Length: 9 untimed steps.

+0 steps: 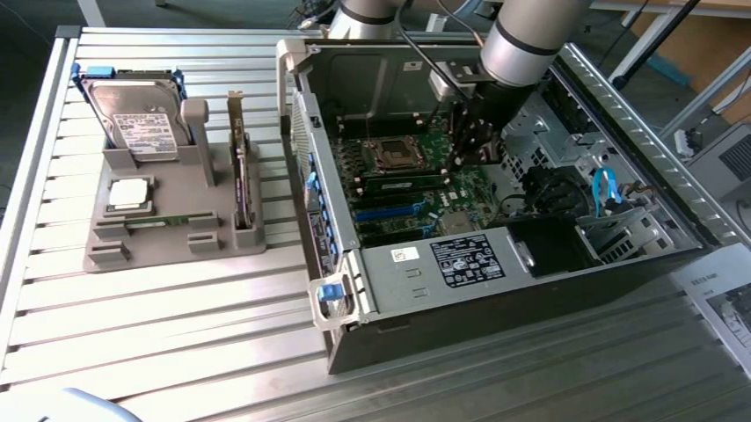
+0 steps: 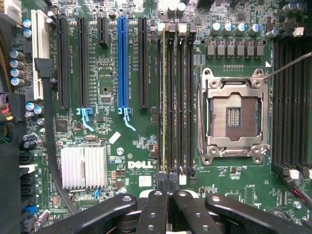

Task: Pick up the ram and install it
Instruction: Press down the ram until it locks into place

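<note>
Workshop: slatted aluminium bench point(image 1: 176, 334), opened computer point(image 1: 470, 176)

A gray holder point(image 1: 164, 244) on the table point(image 1: 176, 334), exterior view's left, carries an upright hard drive point(image 1: 139, 119), a flat processor point(image 1: 129, 195) and a card point(image 1: 243, 176); an open case point(image 1: 470, 294) stands beside.

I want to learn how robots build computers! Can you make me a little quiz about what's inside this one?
1. True or false: the hand is wide open.
2. What sits in the processor socket? A) a silver chip B) nothing C) a fan
3. Fill the gap: the ram stands on its edge in a slot on the green ____.

Key: 1 false, it is shut. 2 B. 3 motherboard.
</note>
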Each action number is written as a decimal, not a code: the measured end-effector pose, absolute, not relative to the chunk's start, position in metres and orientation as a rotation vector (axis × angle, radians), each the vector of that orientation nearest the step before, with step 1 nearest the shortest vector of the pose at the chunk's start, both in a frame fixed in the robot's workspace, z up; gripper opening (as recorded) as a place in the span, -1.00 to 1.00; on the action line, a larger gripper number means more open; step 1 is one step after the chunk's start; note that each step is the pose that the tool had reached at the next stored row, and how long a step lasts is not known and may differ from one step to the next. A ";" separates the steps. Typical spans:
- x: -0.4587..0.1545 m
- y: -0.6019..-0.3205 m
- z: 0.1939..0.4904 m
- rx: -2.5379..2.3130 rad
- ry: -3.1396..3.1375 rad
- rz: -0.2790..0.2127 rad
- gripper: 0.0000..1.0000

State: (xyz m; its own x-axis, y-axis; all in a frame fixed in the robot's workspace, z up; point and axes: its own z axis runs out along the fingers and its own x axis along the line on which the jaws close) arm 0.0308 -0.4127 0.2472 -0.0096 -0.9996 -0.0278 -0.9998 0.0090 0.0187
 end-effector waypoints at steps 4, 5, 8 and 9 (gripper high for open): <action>0.031 -0.413 0.248 -2.206 2.227 0.052 -0.80; 0.031 -0.413 0.248 -2.206 2.227 0.052 -0.80; 0.031 -0.413 0.248 -2.206 2.227 0.052 -0.80; 0.031 -0.413 0.248 -2.206 2.227 0.052 -0.80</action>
